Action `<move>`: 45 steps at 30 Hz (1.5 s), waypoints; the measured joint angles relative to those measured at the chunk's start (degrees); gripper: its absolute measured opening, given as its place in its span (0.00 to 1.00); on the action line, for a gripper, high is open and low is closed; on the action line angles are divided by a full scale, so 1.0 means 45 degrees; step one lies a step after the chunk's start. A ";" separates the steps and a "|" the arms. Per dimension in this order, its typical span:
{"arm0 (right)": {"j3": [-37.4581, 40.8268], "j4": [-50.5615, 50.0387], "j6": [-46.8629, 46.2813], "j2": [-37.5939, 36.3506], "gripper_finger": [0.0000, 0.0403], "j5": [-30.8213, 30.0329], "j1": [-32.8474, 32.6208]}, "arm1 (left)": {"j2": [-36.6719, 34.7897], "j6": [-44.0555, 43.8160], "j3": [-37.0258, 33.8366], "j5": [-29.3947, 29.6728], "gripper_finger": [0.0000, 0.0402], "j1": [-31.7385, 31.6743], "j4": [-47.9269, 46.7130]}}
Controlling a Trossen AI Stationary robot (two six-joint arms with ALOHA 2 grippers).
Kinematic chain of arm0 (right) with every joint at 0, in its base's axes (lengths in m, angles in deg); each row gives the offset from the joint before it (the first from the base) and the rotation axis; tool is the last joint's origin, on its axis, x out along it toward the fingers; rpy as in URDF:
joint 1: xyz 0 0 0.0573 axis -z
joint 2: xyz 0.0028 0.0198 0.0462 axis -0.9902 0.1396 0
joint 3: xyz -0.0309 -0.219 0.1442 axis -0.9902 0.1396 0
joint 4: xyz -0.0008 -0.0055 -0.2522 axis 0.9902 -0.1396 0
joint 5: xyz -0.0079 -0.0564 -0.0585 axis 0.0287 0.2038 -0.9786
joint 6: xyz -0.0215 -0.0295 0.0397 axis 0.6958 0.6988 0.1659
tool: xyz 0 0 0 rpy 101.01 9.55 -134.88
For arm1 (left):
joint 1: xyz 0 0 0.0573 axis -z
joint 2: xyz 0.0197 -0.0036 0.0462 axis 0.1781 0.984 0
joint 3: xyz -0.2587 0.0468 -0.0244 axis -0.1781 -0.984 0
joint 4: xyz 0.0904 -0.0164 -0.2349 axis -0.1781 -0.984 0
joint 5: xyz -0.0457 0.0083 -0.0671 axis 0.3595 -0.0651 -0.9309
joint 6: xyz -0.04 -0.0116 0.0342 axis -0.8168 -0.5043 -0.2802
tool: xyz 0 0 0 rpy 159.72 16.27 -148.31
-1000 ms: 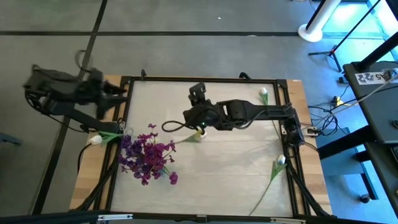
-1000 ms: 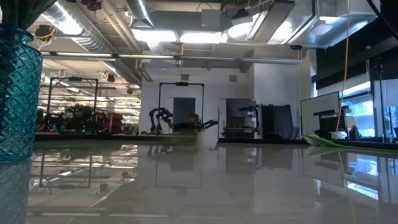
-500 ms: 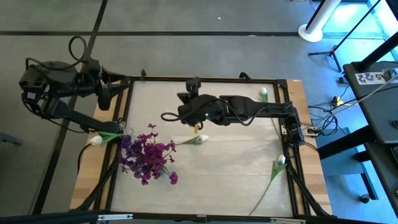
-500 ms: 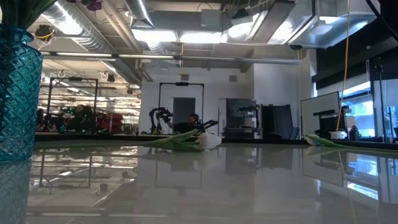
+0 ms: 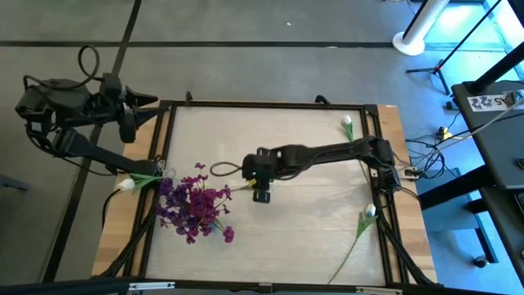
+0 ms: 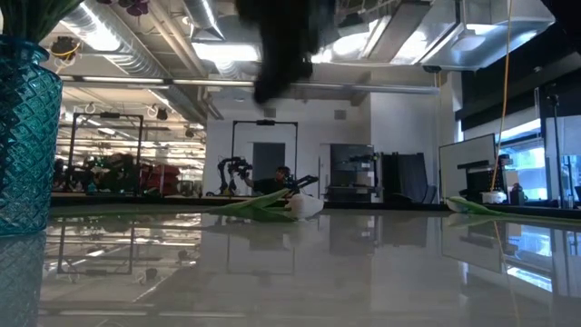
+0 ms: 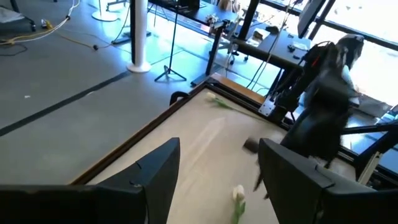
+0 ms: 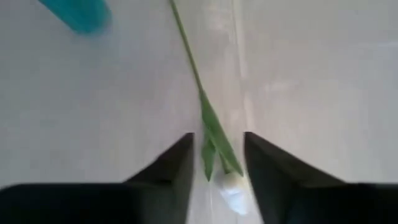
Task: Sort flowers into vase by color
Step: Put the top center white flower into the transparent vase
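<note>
My right gripper (image 5: 260, 193) hangs right over a white flower (image 8: 227, 181) on the worktop (image 5: 311, 238), fingers apart, holding nothing. Its stem (image 8: 186, 46) points to 12 o'clock; my left gripper (image 5: 131, 123) is far.

free: table (image 5: 311, 238) centre to 6 o'clock | blocked 9 o'clock: purple bunch (image 5: 192, 206), vase (image 6: 23, 136) | right arm (image 5: 327, 153) spans 3 o'clock to centre | tulips (image 5: 367, 215) at 1 and 4 o'clock edge

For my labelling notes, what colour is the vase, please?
Teal vase, a faceted diamond pattern; the low view shows it best.
</note>
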 joint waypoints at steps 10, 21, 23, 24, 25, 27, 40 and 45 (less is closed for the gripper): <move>0.4719 0.5929 0.0672 0.0009 0.60 0.0761 0.0540 | -0.0134 -0.2306 -0.0314 -0.0985 0.53 0.0000 -0.2384; 0.5377 0.7390 0.1416 0.1412 0.40 0.0914 0.0475 | -0.2095 -0.3966 -0.3481 -0.1636 0.49 0.0005 -0.0387; 0.5376 0.7364 0.2197 0.1566 0.33 0.0690 0.0385 | -0.2204 -0.3950 -0.3900 -0.1902 0.48 0.0005 0.0029; 0.5377 0.7358 0.2663 0.1570 0.28 0.0484 0.0337 | -0.2215 -0.3906 -0.4036 -0.1847 0.48 0.0005 0.0267; 0.5380 0.7369 0.3172 0.1583 0.24 0.0254 0.0289 | -0.2201 -0.3895 -0.4128 -0.1751 0.48 0.0008 0.0448; 0.5265 0.7347 0.3975 0.1593 0.13 0.0113 0.0267 | -0.2079 -0.3874 -0.4206 -0.1637 0.49 0.0005 0.0538; -0.1958 -0.0062 1.0091 0.1562 0.03 -0.7013 0.0626 | -0.1104 -0.3554 -0.4201 -0.2102 0.54 0.0009 0.0840; -0.5972 -0.1168 1.4817 0.1573 0.01 -0.8816 0.0679 | -0.0610 -0.2700 -0.4265 -0.1808 0.54 0.0005 0.0851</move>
